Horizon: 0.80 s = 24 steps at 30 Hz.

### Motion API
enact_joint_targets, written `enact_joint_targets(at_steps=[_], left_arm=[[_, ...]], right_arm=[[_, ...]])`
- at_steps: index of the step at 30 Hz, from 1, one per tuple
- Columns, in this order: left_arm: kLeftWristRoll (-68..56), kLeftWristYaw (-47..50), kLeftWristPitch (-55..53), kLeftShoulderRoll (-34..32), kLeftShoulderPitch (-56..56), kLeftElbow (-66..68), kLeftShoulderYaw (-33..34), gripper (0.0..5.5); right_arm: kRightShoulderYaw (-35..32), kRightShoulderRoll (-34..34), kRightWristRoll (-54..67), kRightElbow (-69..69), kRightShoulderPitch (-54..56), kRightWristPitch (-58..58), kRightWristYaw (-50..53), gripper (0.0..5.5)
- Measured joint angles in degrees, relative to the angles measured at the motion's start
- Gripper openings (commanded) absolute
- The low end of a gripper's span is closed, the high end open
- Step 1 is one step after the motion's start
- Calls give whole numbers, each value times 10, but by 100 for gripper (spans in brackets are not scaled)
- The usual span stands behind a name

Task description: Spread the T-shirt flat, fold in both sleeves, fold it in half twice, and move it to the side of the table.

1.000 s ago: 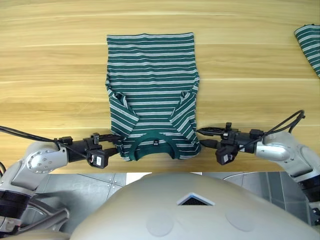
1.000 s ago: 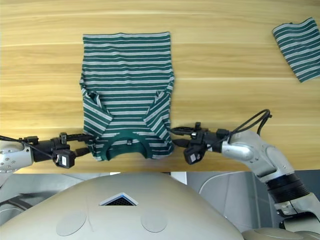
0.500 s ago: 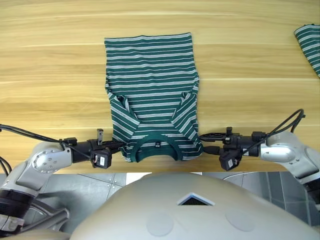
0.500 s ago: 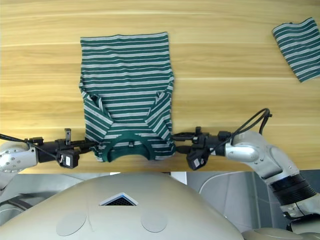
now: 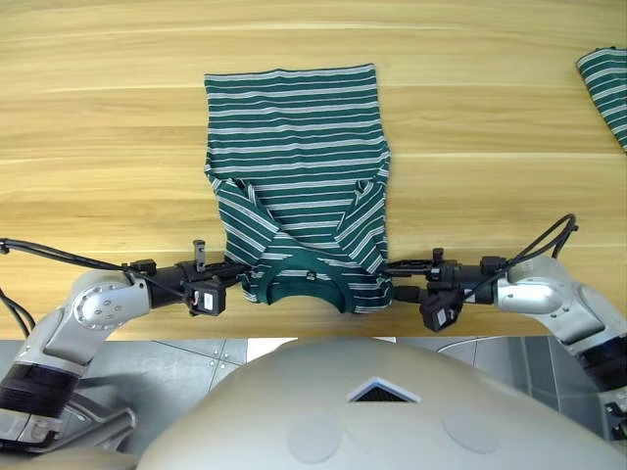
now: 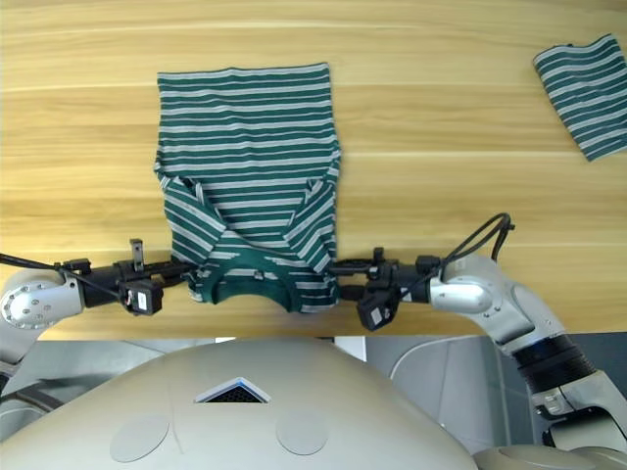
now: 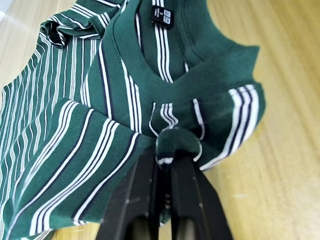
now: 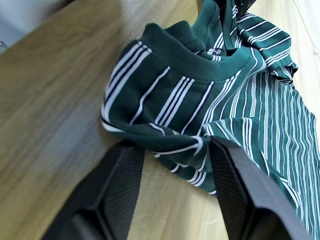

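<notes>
Left fingers (image 7: 142,192) are clenched on the shirt (image 5: 294,137) at its near corner; right fingers (image 8: 122,185) are spread around the other. It is laid on the counter (image 5: 98,147), sleeves folded in. The first half-fold is judged next: right grip closed, corners carried to the far hem.

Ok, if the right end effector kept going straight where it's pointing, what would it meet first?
The T-shirt: its shoulder corner beside the collar lies between the right end effector's open jaws, so cloth comes first.
</notes>
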<state>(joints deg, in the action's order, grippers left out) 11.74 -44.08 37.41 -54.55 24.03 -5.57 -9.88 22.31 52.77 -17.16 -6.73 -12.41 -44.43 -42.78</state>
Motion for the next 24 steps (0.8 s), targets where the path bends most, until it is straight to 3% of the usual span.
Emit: enact_joint_targets(at_steps=[10, 15, 21, 24], left_arm=[[0, 3, -2, 5, -5, 0, 1, 9], [-37, 24, -1, 7, 13, -18, 43, 9], [-122, 59, 15, 29, 98, -57, 131, 9], [-122, 64, 15, 46, 127, -69, 138, 9]], right_arm=[[8, 0, 0, 4, 10, -6, -10, 8], [0, 0, 0, 12, 14, -6, -6, 3], [-60, -1, 39, -6, 10, 18, 29, 3], [-84, 2, 56, -29, -23, 29, 36, 3]])
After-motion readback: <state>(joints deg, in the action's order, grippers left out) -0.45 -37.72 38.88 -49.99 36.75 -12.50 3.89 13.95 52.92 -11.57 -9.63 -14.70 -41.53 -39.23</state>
